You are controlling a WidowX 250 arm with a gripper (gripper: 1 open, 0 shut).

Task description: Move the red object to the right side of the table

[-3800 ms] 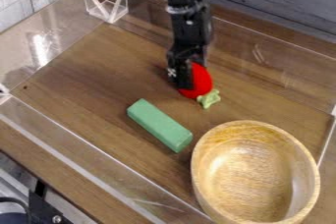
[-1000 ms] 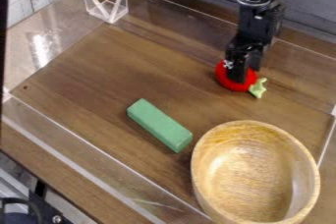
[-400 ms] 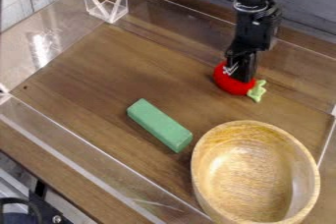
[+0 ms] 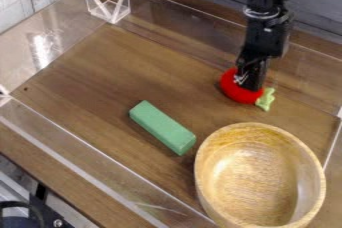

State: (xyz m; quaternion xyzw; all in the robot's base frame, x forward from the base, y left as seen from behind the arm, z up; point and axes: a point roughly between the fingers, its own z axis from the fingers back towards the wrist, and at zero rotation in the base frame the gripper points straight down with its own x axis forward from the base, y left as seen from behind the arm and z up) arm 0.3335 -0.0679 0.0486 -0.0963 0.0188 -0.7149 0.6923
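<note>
Now the fingers (image 4: 246, 75) are clamped shut on the red object (image 4: 239, 88), which has slid a little further toward the right of the frame (just above the wooden bowl (image 4: 261, 176)), so the worktop (image 4: 94, 77) move looks nearly done.

small red object (image 4: 239, 88), green leafy tip pointing right, lies on the table's (image 4: 120, 77) right side.
</note>
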